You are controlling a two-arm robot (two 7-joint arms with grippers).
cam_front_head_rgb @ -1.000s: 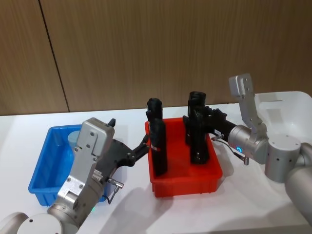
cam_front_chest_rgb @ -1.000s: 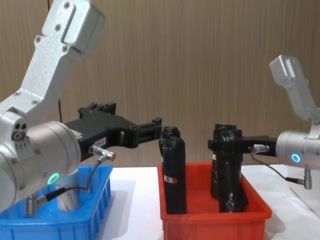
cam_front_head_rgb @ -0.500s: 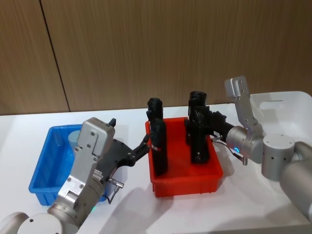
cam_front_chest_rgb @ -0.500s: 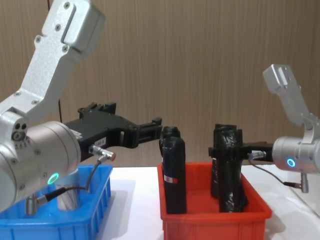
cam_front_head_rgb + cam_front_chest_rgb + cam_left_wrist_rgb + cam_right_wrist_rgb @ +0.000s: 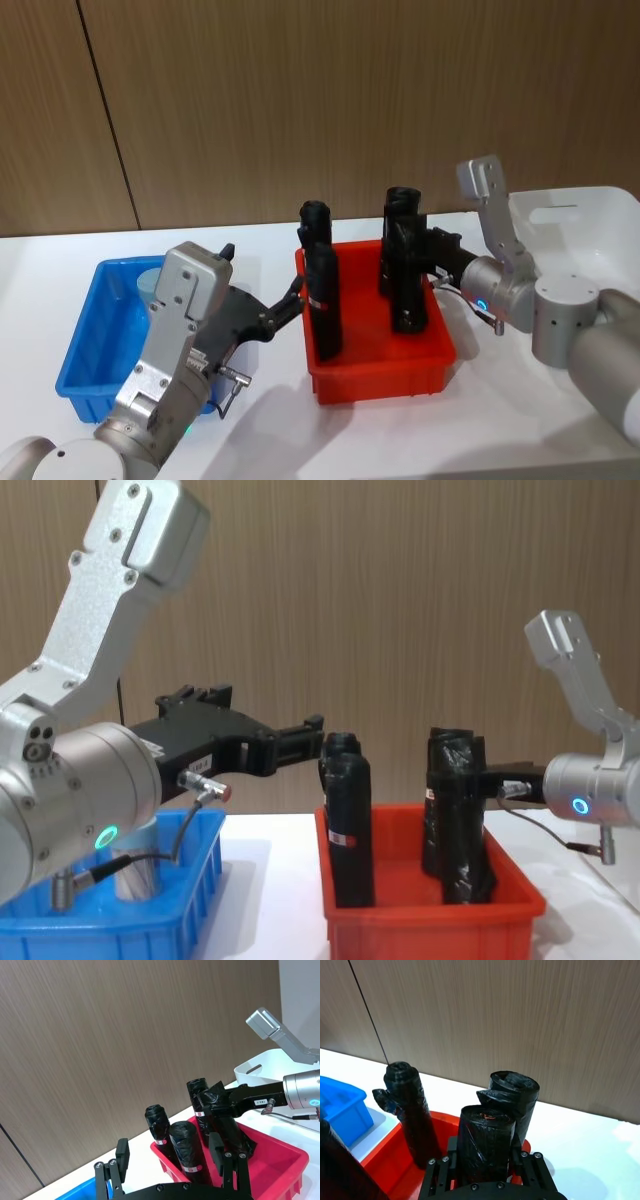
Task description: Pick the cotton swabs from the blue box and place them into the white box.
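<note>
- My right gripper (image 5: 412,252) is clenched on a black roll (image 5: 485,1147) standing in the red bin (image 5: 377,370), mid-table.
- My left gripper (image 5: 293,297) hovers with fingers spread between the blue box (image 5: 85,340) and the red bin, holding nothing.
- A cotton swabs jar (image 5: 136,872) stands in the blue box, far left.
- The white box (image 5: 585,232) sits far right.

Count: three bins on the desk (image 5: 520,430), one blue box (image 5: 90,345), one red bin (image 5: 385,365), one white box (image 5: 590,215). Four black cylinders (image 5: 322,290) stand in the red bin. One cotton swabs jar (image 5: 135,875) sits in the blue box.
</note>
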